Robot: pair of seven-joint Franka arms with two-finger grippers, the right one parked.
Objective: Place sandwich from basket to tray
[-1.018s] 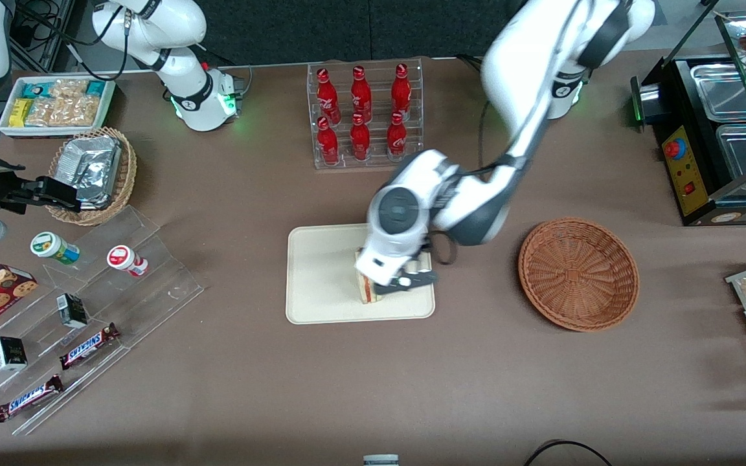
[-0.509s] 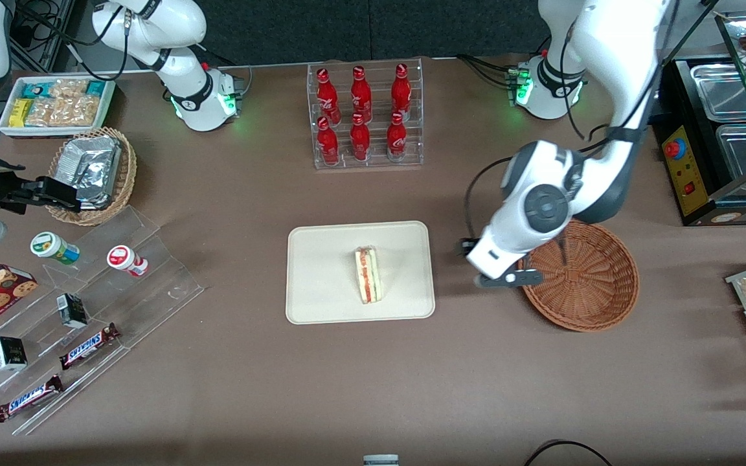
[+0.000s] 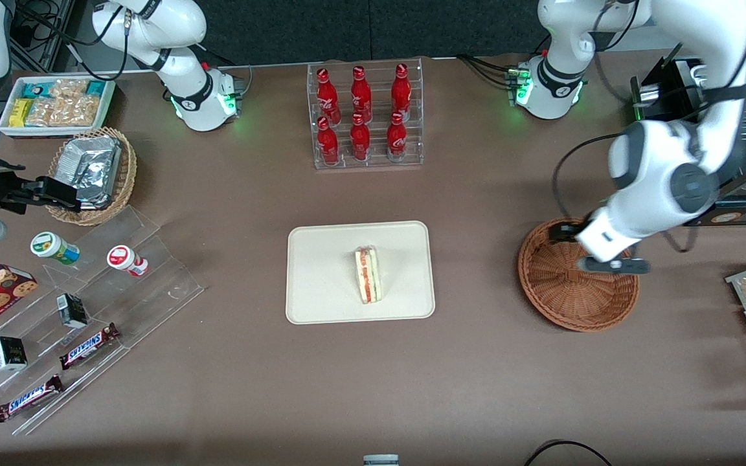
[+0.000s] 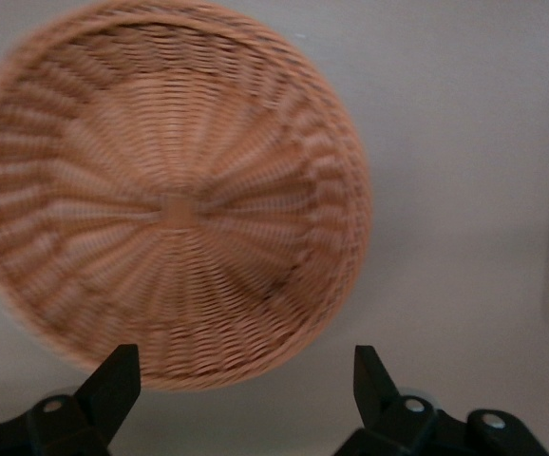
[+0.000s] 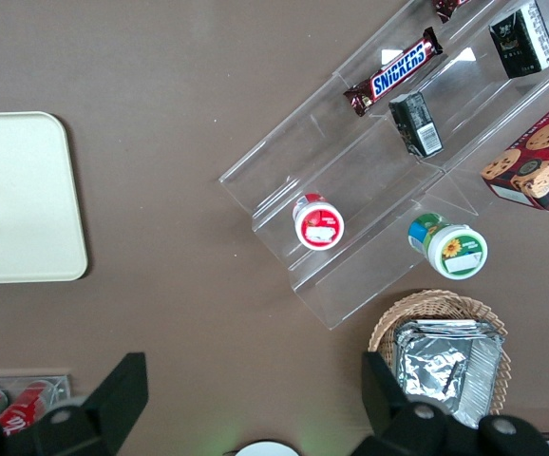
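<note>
The two black fingers point(image 4: 113, 385) of the working arm's gripper point(image 3: 611, 264) stand wide apart with nothing between them, hanging in the air over the round, shallow, reddish-brown woven wicker basket point(image 3: 567, 291), above the rim on the side toward the working arm's end of the counter. From the wrist camera the basket's point(image 4: 165, 209) weave shows plainly: ribs fanning out from a small hub, ringed by tight ridged coils up to a thick rolled rim, and nothing lying in it.

The small triangular wedge of pale white bread with red and yellow-green filling point(image 3: 368, 275) is not under the fingers at all. It rests on the flat cream-coloured rectangular plastic tray with rounded corners point(image 3: 321, 285), a little toward the basket from the tray's middle. On the front camera's clock face, the sandwich lies at about nine o'clock from the fingers, well apart, with bare brown counter point(image 3: 476, 362) between tray and basket. Its long axis runs twelve to six, the striped cut edge facing up, the narrower end at twelve. The bread looks soft and easily dented; the tray smooth and hard with a low raised rim.

To my eye the job looks done: sandwich on tray, basket empty, fingers free. Any coming move would only need the arm to lift clear without catching the wicker rim
</note>
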